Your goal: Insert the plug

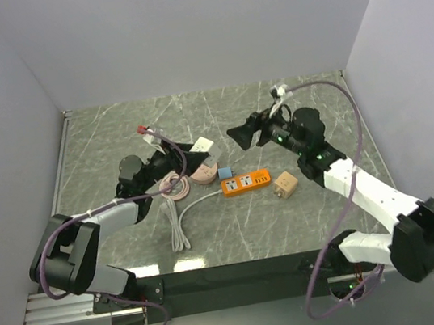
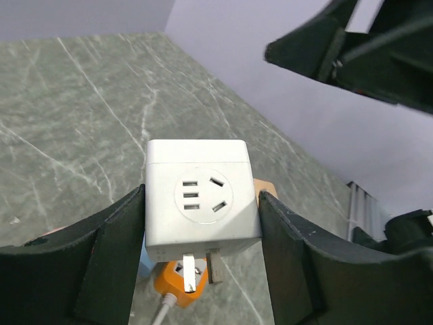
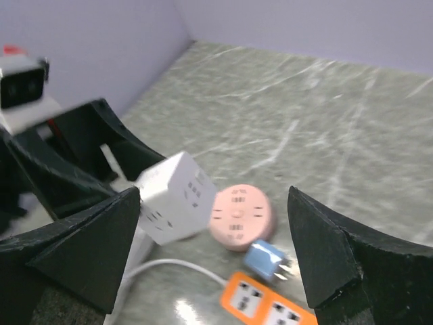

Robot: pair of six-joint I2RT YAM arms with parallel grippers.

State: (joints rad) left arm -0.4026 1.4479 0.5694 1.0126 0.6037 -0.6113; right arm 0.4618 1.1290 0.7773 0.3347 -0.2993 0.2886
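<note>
My left gripper (image 2: 201,203) is shut on a white cube plug (image 2: 203,162), one finger against each side of it. Its two metal prongs (image 2: 191,274) point down, hanging to the left of an orange power strip (image 2: 172,283). From above, the cube (image 1: 201,145) is held off the table, up and left of the orange strip (image 1: 245,183). My right gripper (image 1: 239,136) hovers just to the cube's right, open and with nothing in it. Its wrist view shows the cube (image 3: 172,196) close to its left finger, without contact.
A pink round socket (image 1: 203,173) and a small blue plug (image 1: 224,172) lie left of the orange strip. A tan cube (image 1: 286,186) sits to its right. A white cord (image 1: 178,221) and a pink coiled piece (image 1: 174,187) lie near the left arm.
</note>
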